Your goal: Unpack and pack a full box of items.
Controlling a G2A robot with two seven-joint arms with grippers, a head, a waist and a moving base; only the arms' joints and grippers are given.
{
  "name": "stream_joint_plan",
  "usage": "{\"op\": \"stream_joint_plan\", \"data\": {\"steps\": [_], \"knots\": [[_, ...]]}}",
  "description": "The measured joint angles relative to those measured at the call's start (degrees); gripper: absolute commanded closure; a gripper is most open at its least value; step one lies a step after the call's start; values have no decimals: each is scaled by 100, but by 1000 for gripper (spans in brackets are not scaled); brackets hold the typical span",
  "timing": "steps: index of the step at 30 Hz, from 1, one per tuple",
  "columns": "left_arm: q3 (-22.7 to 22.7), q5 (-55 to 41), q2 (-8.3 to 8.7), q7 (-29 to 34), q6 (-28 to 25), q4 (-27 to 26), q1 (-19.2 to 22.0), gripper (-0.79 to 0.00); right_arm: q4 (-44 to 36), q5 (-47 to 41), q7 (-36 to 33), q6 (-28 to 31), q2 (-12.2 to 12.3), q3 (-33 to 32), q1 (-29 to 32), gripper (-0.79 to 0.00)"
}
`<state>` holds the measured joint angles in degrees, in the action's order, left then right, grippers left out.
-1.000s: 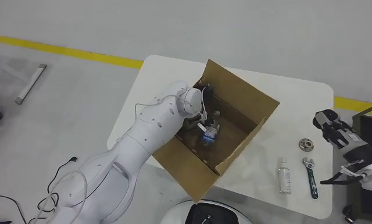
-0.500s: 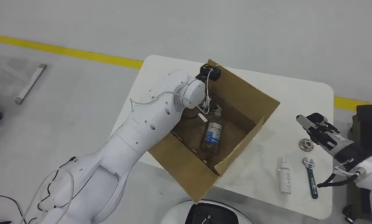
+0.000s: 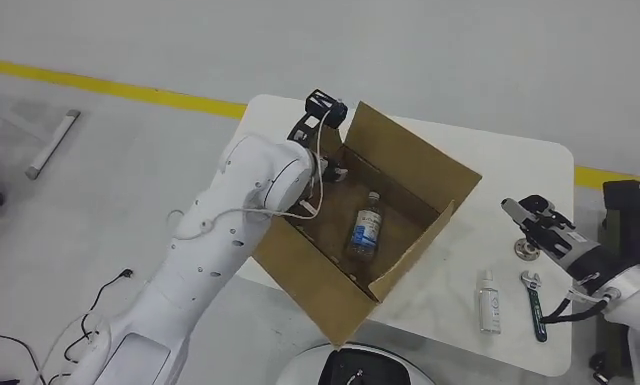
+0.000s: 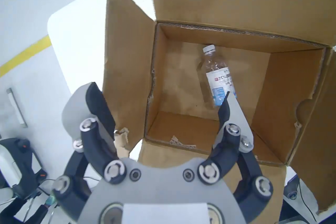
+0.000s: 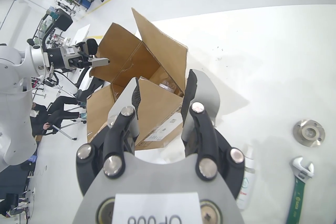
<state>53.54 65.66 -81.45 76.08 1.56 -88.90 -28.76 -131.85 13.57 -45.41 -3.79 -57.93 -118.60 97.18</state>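
Top view, bottle (image 3: 365, 228) lying in tall-flapped box (image 3: 420, 165), spray bottle (image 3: 488, 303), wrench (image 3: 535, 305), flange (image 3: 526, 249) nearby, left pincer (image 4: 160, 92) and right pincer (image 5: 163, 79) released

The top camera looks down on the counter (image 3: 520, 185) from high up. The left wrist camera peers into the box (image 4: 286, 104) from close above. The right wrist camera faces that box from farther off, perhaps lower.

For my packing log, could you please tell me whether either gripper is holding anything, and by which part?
Nothing is held: the left gripper and right gripper are both open; the bottle lies loose in the box.
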Motion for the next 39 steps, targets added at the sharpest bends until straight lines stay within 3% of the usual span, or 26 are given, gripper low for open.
{"op": "stream_joint_plan", "data": {"steps": [6,10,15,16,17,18,28,39], "knots": [[360,174,88,100,-140,-193,-170,-785,-8,-2,20,-22,5,18,26,-403],[526,99,132,325,-454,68,-199,-785,-10,5,35,-37,9,43,36,-388],[356,-155,106,420,-745,487,-166,-785,28,28,56,-38,13,79,47,-379],[298,-194,92,414,-758,626,-140,-699,36,30,62,-41,14,89,47,-379],[250,-185,80,396,-768,729,-118,-280,42,31,67,-46,15,96,46,-372],[209,-194,66,363,-772,829,-100,0,46,32,70,-51,16,101,45,-372],[341,-1108,-36,5,-261,1619,60,0,125,144,106,-123,25,133,82,-357],[1000,-2219,5,-120,433,1644,-62,0,395,40,119,-269,37,105,-22,-320]]}}
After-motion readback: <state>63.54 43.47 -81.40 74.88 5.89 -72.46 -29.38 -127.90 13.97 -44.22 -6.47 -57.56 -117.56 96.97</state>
